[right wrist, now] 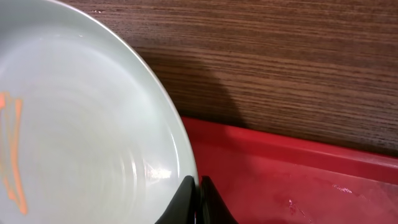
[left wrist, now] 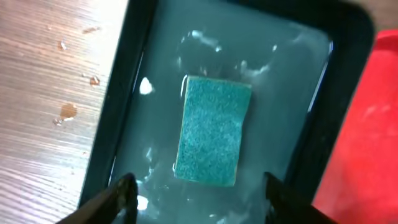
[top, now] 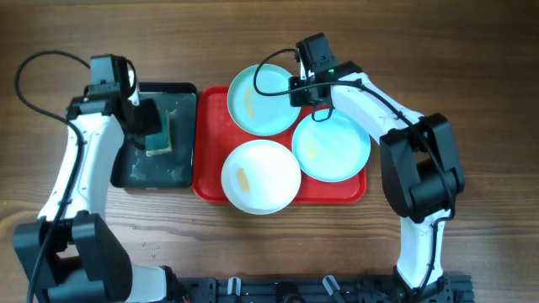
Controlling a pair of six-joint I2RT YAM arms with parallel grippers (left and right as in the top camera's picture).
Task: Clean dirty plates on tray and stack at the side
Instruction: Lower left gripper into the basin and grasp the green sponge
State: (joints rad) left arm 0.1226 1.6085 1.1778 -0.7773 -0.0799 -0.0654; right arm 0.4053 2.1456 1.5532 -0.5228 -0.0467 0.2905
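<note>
The far turquoise plate [top: 257, 101] sits at the back of the red tray [top: 206, 143], crowded against a 2nd turquoise plate [top: 333, 147] on the right and a white plate [top: 261, 175] in front. All 3 carry yellowish smears. The right claw [right wrist: 198, 200] has its fingers together at the far plate's right rim and seems to pinch it, though the tips are cut off. Just left of the red tray, a wet black tray [top: 181, 93] holds a green sponge [left wrist: 212, 130]. Above the sponge the left claw [left wrist: 202, 199] hovers, fingers apart and empty. Droplets spot the wooden surface [top: 472, 67].
</note>
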